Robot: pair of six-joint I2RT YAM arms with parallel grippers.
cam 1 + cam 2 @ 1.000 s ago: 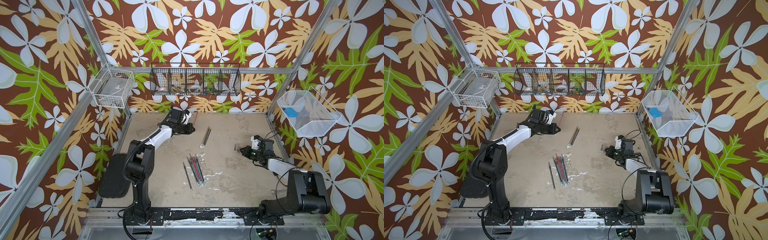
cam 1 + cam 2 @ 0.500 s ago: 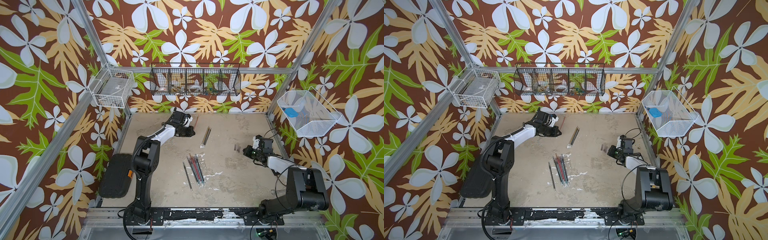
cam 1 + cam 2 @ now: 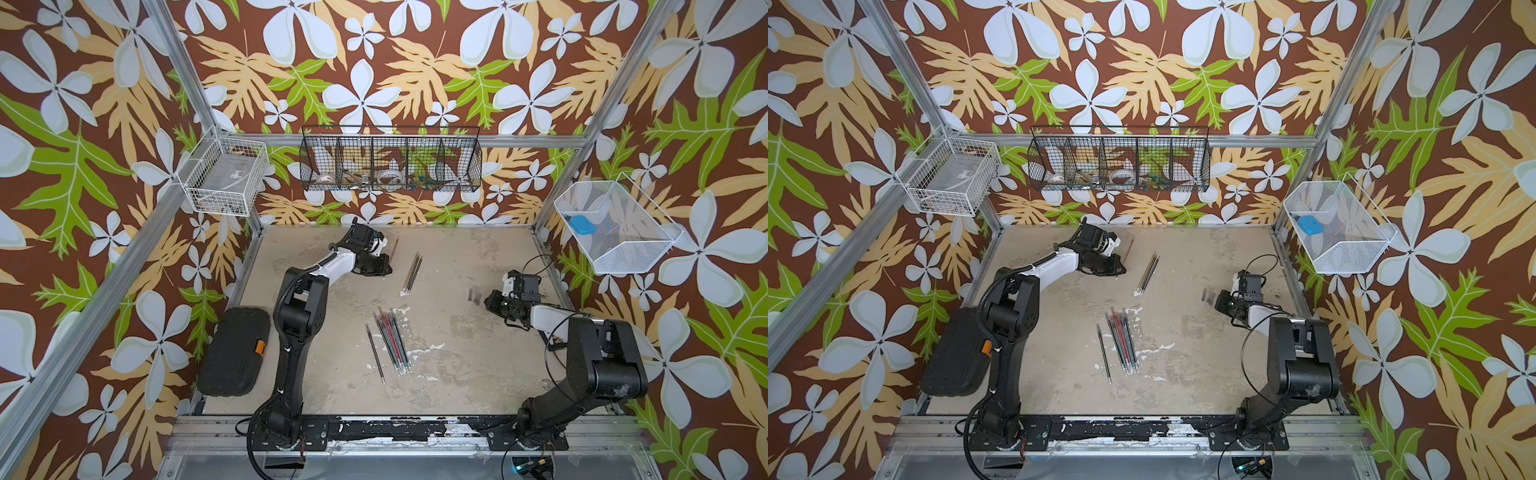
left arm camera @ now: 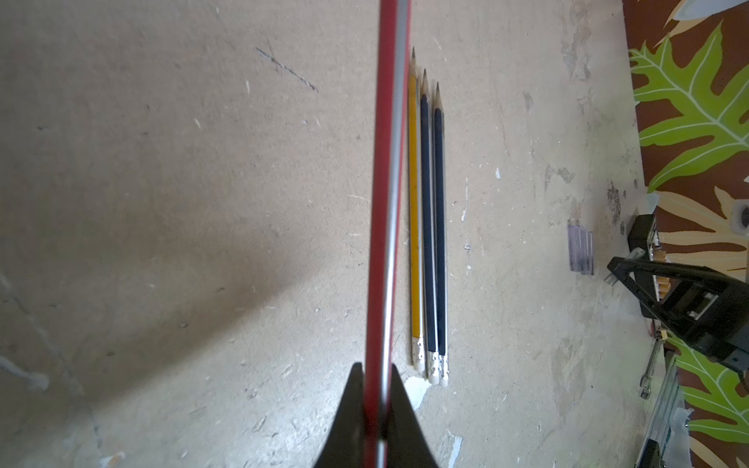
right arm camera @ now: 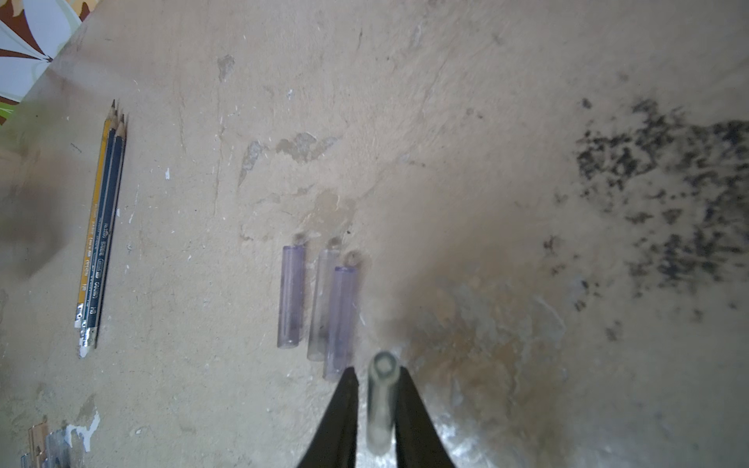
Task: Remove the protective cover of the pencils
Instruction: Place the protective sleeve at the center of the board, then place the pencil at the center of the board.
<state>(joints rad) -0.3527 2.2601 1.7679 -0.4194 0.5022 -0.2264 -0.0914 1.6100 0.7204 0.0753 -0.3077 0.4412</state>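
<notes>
Left gripper (image 4: 375,366) stayed clamped on a red pencil (image 4: 381,162) — right gripper (image 5: 377,370), beside three loose caps (image 5: 320,304), had eased its jaws apart around a fourth cap (image 5: 381,401).

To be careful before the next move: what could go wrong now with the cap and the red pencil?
1. The loose cap between the right gripper's parted jaws may drop and roll into the three caps lying close by, scattering them.
2. The left gripper pinches the red pencil with a long part sticking out, which may knock the three bare pencils nearby.
</notes>
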